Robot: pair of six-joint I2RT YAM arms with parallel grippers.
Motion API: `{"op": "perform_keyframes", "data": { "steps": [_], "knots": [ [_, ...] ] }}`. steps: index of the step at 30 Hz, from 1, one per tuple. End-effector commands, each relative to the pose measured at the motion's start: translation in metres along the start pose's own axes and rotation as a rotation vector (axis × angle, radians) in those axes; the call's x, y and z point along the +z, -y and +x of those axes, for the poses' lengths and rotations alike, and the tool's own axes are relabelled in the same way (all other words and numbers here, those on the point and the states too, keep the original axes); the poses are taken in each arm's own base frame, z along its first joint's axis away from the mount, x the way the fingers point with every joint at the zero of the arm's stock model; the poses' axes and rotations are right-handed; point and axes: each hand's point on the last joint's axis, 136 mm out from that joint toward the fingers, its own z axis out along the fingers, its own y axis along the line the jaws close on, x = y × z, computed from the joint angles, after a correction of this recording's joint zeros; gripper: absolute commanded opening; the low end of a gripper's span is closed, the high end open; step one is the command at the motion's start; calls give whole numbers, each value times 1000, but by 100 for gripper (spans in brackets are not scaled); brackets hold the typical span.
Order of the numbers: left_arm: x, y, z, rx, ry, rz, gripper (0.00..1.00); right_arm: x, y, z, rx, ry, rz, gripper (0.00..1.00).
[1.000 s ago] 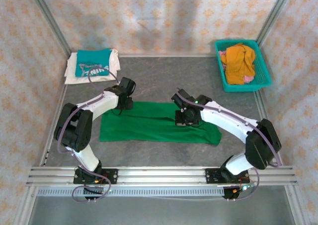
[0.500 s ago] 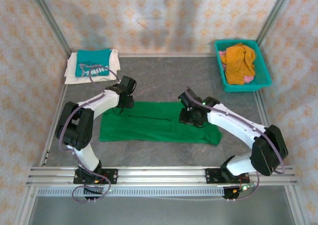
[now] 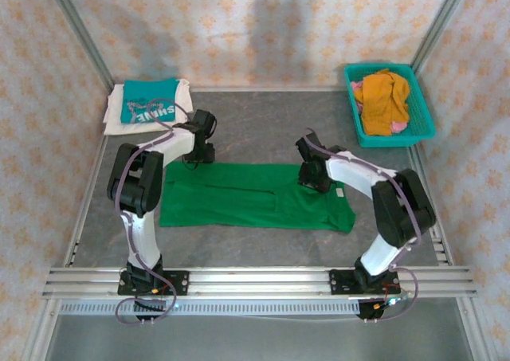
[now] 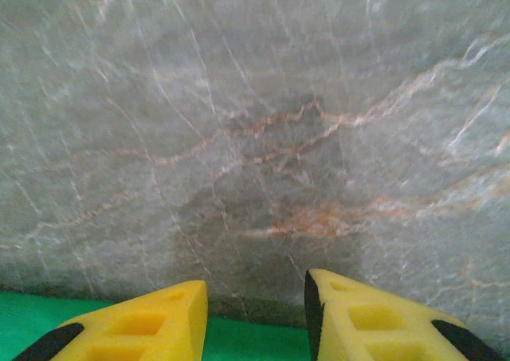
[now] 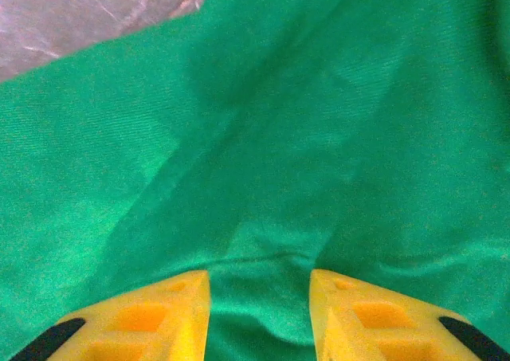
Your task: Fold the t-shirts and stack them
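The deep-green t-shirt (image 3: 247,198) lies flat in a long folded strip across the middle of the table. My left gripper (image 3: 198,149) hovers just past its far left corner. In the left wrist view that gripper (image 4: 255,288) is open over bare table, with the green edge (image 4: 247,339) under its yellow fingers. My right gripper (image 3: 313,174) is over the shirt's far right part. It (image 5: 259,277) stands open, a low ridge of green cloth (image 5: 319,138) lying between its fingers. The teal t-shirt (image 3: 148,103) rests folded on the white one (image 3: 180,98) at the back left.
A teal basket (image 3: 421,114) holding orange cloth (image 3: 381,100) stands at the back right corner. Patterned walls close in the table on three sides. Grey marbled tabletop (image 3: 255,134) shows between the shirt and the back wall.
My right gripper let go of the green cloth and slid right and back along the shirt. The left gripper drew back off the shirt's far edge. The shirt lies as before.
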Motion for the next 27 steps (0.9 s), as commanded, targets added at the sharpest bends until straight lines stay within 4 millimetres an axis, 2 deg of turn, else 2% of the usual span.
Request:
{"op": "perform_keyframes", "data": {
  "steps": [1,5,9,11,13,14,16,19,22,25,27],
  "knots": [
    [10,-17,30,-73,-110,20,37,13,-16,-13,17,16,-29,37],
    [7,-32,62,-139,-150,19,37,34,-29,-23,1,16,-29,37],
    [-2,-29,103,-220,-198,82,37,57,-47,-44,-6,27,-50,36],
    [-7,-34,123,-286,-201,73,37,65,-65,-60,-16,46,-89,36],
    [-11,-34,142,-335,-197,88,38,69,-91,-77,-54,67,-152,35],
    [-13,-34,153,-344,-208,88,38,69,-110,-91,-80,83,-190,35],
    [-18,-28,167,-334,-236,103,38,67,-133,-119,-103,126,-209,36],
    [-27,-6,190,-256,-282,135,37,44,-169,-164,-126,202,-279,37],
    [-39,15,204,-190,-302,163,35,5,-188,-201,-134,291,-331,38],
    [-60,28,191,-190,-228,224,35,-35,-191,-217,-149,347,-352,41],
    [-83,35,167,-191,-138,276,35,-54,-180,-216,-141,370,-337,42]
  ]
}}
